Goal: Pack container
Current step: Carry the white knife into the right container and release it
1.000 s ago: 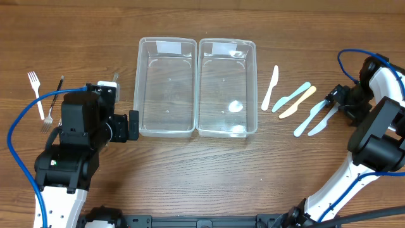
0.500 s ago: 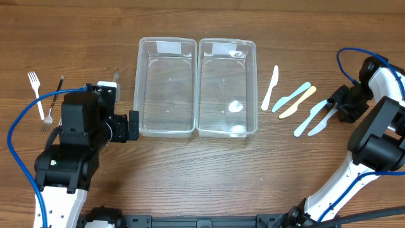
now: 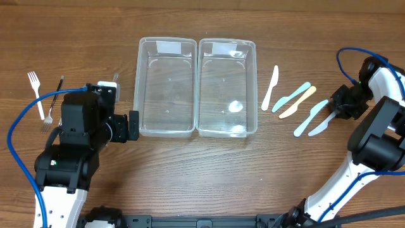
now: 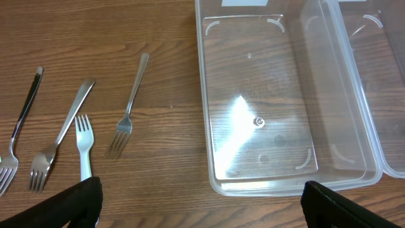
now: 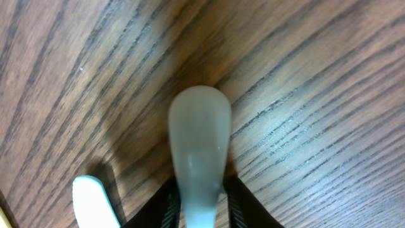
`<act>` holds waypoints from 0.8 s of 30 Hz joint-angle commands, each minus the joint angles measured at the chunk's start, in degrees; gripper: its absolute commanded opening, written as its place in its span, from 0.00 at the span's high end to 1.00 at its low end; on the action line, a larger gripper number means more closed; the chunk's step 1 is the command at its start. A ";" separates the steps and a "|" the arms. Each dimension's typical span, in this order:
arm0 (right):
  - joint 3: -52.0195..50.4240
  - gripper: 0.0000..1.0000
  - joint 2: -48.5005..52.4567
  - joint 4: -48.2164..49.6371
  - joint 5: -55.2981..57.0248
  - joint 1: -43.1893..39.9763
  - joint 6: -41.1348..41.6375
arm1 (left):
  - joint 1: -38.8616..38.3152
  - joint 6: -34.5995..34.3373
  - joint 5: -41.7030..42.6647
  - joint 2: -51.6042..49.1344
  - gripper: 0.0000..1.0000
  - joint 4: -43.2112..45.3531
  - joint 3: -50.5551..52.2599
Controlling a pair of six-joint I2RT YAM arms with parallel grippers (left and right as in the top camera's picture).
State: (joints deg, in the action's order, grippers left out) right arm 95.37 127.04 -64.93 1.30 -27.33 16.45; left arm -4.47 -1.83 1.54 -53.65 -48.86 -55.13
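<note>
Two clear plastic containers (image 3: 166,87) (image 3: 228,87) stand side by side at mid-table, both empty. To their right lie several plastic knives: a white one (image 3: 271,87), a pale blue one (image 3: 292,96), a yellow one (image 3: 297,102) and two more pale blue ones (image 3: 310,118). My right gripper (image 3: 338,109) is closing on the handle of the rightmost blue knife (image 5: 197,133), which still rests on the wood. My left gripper (image 4: 202,206) hangs wide open and empty by the near left corner of the left container (image 4: 266,101).
Several forks (image 3: 39,95) lie at the far left, metal ones and a white plastic one (image 4: 82,145). Another knife's tip (image 5: 95,202) lies just left of the rightmost knife. Blue cables loop beside both arms.
My right gripper's jaws have narrowed around the blue knife's handle. The left arm has not moved.
</note>
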 commanded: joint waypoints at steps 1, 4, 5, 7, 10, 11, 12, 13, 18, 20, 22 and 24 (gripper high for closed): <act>0.61 0.75 1.16 0.55 -0.11 0.02 0.07 | 0.07 -1.16 0.61 0.07 0.00 0.04 -1.88; 0.61 0.79 1.16 0.81 -0.11 0.02 0.07 | 0.07 -1.16 0.59 0.07 0.00 0.02 -1.88; 0.61 0.80 1.16 0.85 -0.11 0.02 0.07 | 0.07 -1.16 0.61 0.07 0.00 0.04 -1.88; 0.61 0.82 1.16 1.18 -0.11 0.02 0.07 | 0.07 -1.16 0.61 0.07 0.00 0.02 -1.88; 0.61 0.86 1.16 1.90 -0.11 0.02 0.07 | 0.07 -1.16 0.61 0.07 0.00 0.02 -1.88; 0.61 0.86 1.16 2.10 -0.11 0.02 0.07 | 0.07 -1.16 0.61 0.07 0.00 0.02 -1.86; 0.61 0.87 1.16 2.32 -0.11 0.02 0.07 | 0.07 -1.18 0.61 0.07 0.00 0.02 -1.88; 0.61 0.87 1.16 2.56 -0.11 0.02 0.07 | 0.07 -1.16 0.61 0.07 0.00 0.02 -1.86; 0.68 0.96 1.14 3.54 -0.11 0.02 0.04 | 0.07 -1.16 0.59 0.07 0.00 0.04 -1.88; 0.85 0.96 0.98 3.56 -0.11 0.02 -0.02 | 0.07 -1.11 0.57 0.07 0.00 0.04 -1.86; 1.05 0.96 0.44 3.52 -0.09 0.07 -0.24 | 0.07 -1.14 0.52 0.07 0.00 0.04 -1.88; 1.16 0.96 -1.05 3.58 -0.09 0.39 -1.31 | 0.07 -1.16 0.52 0.07 0.00 0.04 -1.88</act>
State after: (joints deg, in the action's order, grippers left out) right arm 95.39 127.02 -62.37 1.32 -27.33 16.43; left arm -4.47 -1.83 1.52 -53.65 -48.86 -55.13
